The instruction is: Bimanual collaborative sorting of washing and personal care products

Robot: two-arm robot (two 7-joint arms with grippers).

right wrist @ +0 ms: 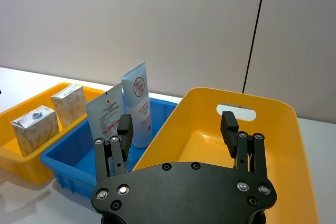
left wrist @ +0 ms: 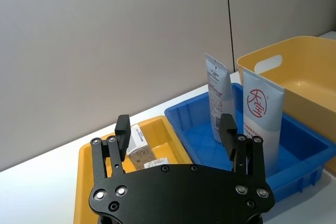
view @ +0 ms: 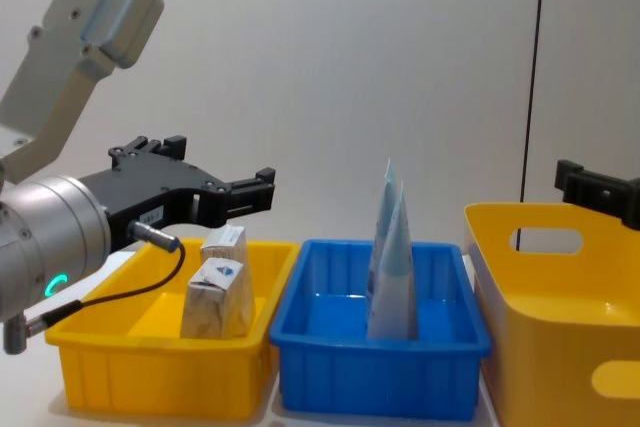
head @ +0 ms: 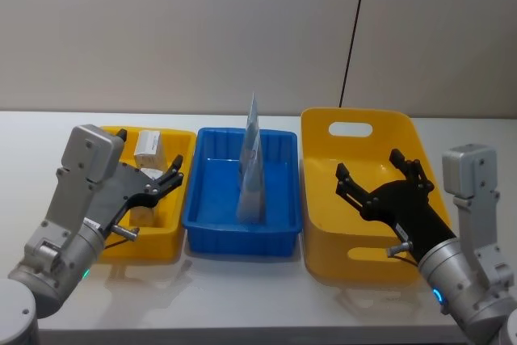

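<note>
Far left, the left gripper hangs over the small yellow bin, its fingers spread wide and gripping nothing. Below it two whitish, leaf-patterned block packs stand in that bin. The near block pack sits right under the fingers, and the chest view shows clear air between them. The far block pack stands close behind it, toward the bin's back wall.

Moving along to the middle, the blue bin sits just beside the small yellow one on the white table. Inside, two pale-blue squeeze tubes stand on end, one close behind the other, about halfway across the bin. From the chest view they look edge-on and taper to a point at the top. In the left wrist view one of them shows a round red logo.

Over on the right stands the large yellow bin, with a handle slot cut into its far wall, just beside the blue bin. The right gripper hovers above its inside, fingers likewise splayed apart with nothing between them. In the chest view it pokes in from the right edge, above the bin's rim and not touching it.
</note>
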